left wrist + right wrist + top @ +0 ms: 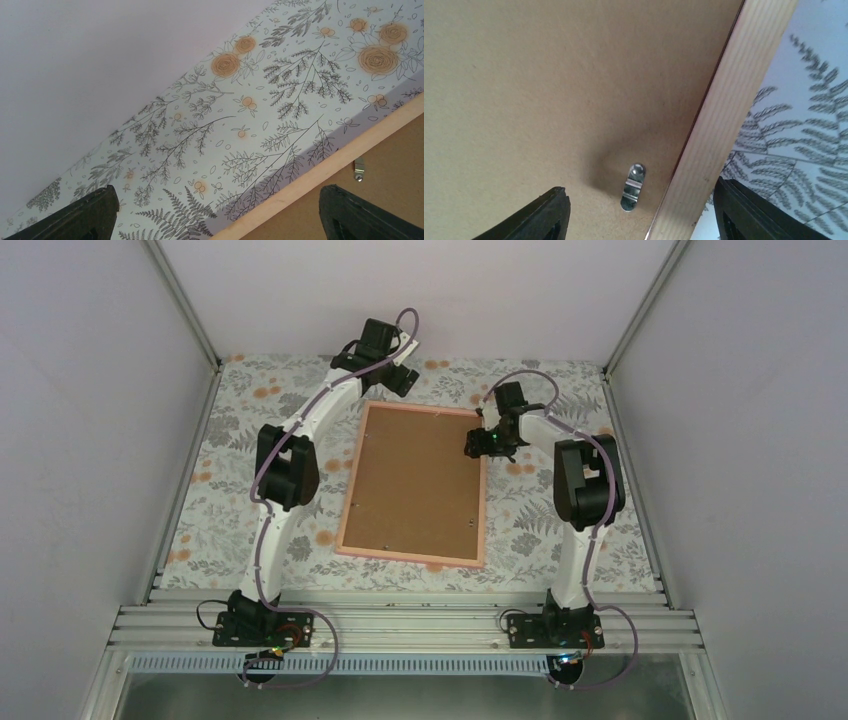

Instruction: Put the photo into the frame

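Your right claw point(640, 200), fingers apart and empty, hovers over a small metal clip point(632, 187) by the frame's point(484, 490) right rail. Your left claw point(218, 192), also apart, is off the far-left corner. The frame lies face down mid-worktop point(230, 440), holding the backing board point(415, 480). The photo isn't visible. The step looks like clip work: next, get one fingertip precisely on that clip.

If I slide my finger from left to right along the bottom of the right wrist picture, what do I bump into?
One black finger of the right tool → the brown backing board → the little metal clip → the frame, just its edge → the tool's other black finger.
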Available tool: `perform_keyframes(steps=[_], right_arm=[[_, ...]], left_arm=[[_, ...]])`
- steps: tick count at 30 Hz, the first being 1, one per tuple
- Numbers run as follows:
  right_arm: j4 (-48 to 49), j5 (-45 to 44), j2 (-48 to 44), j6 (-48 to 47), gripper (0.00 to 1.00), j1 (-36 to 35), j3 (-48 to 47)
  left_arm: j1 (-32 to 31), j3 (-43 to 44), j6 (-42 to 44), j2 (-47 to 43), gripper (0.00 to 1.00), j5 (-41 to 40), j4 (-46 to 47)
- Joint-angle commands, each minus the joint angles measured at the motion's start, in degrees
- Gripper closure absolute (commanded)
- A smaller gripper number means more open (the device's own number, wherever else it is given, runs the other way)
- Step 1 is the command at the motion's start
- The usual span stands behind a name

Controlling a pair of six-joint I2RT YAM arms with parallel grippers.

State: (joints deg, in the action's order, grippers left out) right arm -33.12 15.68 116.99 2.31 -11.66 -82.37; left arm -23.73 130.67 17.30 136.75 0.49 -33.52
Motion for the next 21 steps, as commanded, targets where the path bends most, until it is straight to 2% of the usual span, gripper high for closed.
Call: perform_keyframes(steps=[1, 4, 12, 21], right_arm=[[-1.2, -2.0, 0.6, -1.4, 0.29, -0.4, 1.4], [-0.7, -2.3, -0.1, -1.4, 0.33, -0.6, 3.2], [-0.2, -5.5, 1.9, -0.6, 0.56, -0.6, 2.6], [-0.9, -8.3, 1.5, -2.0, 0.93, -0.5, 2.6]], left_arm=[[0.1, 0.7, -0.8, -0.4, 0.00, 0.2, -0.1], [0.1, 1.0, -0.9, -0.1, 0.00, 0.4, -0.1], [0.0, 1.7, -1.1, 0.6, 0.00, 0.5, -0.2], [0.2, 1.0, -1.1, 0.5, 0.00, 0.3, -0.9]])
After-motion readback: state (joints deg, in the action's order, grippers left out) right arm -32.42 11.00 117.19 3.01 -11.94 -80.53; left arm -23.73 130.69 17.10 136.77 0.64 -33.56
